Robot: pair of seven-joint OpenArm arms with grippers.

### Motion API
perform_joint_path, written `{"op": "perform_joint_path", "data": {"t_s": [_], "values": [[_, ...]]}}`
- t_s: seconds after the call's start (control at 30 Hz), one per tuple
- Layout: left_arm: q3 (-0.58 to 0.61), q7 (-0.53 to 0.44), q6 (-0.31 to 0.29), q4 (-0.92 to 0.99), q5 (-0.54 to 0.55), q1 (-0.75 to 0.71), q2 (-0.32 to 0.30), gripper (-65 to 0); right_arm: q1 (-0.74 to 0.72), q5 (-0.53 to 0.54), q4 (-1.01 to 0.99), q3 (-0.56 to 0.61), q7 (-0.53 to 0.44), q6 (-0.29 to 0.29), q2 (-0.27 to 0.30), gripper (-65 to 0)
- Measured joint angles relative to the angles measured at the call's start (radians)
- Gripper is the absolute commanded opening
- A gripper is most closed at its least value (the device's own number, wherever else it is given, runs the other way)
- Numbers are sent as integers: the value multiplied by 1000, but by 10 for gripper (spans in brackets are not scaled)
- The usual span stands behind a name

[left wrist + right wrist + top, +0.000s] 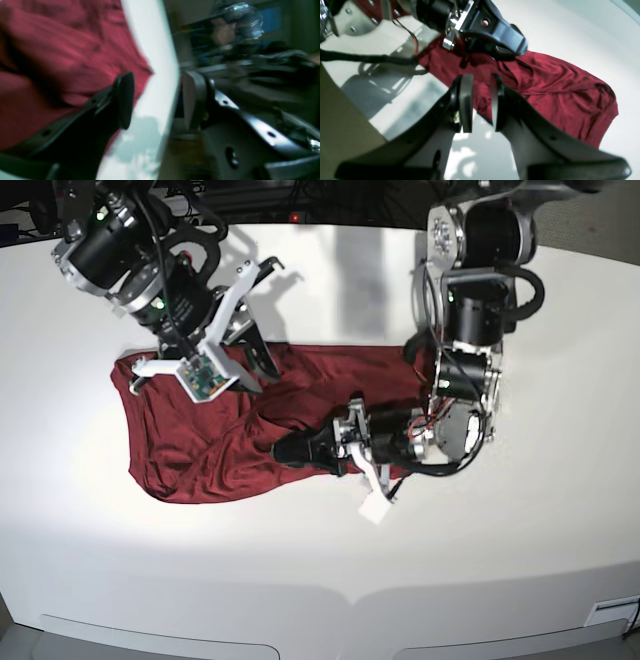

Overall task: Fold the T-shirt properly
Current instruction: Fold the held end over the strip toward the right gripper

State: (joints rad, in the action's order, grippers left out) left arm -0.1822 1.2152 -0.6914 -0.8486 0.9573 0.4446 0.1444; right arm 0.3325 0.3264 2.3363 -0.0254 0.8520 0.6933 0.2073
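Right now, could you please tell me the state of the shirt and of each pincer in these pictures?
Dark red long-sleeved knit T-shirt: lying crumpled and wrinkled on the white table, partly folded over itself, not neatly folded.
Left pincer: open, nothing between its jaws, low over the shirt's edge.
Right pincer: jaws slightly apart, empty, above the shirt.

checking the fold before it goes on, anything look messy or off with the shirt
Yes. The T-shirt lies crumpled on the white table, not flat: diagonal creases run across it and its outline is uneven. No tear or stain shows.
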Motion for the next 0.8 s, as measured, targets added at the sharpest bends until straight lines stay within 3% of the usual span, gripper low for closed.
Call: {"op": "perform_joint_path", "data": {"t_s": [0.1, 0.23, 0.47, 0.6, 0.7, 0.8], "values": [[0, -211, 2, -2, -251, 4, 0, -343, 0, 1, 0, 0, -2, 0, 0, -457], [0, -320, 7, -2, -465, -22, -6, -343, 0, 1, 0, 0, -2, 0, 0, -457], [1, -357, 3, -2, -478, -24, -85, -343, 0, 0, 0, 0, -2, 0, 0, -457], [7, -476, -19, -3, -522, -53, -169, -343, 0, 1, 0, 0, 2, 0, 0, -457], [1, -492, -16, -7, -403, -92, -248, -343, 0, 0, 0, 0, 2, 0, 0, -457], [-3, -492, -15, -9, -357, -112, -253, -343, 0, 21, 0, 0, -10, 0, -3, -457]]}}
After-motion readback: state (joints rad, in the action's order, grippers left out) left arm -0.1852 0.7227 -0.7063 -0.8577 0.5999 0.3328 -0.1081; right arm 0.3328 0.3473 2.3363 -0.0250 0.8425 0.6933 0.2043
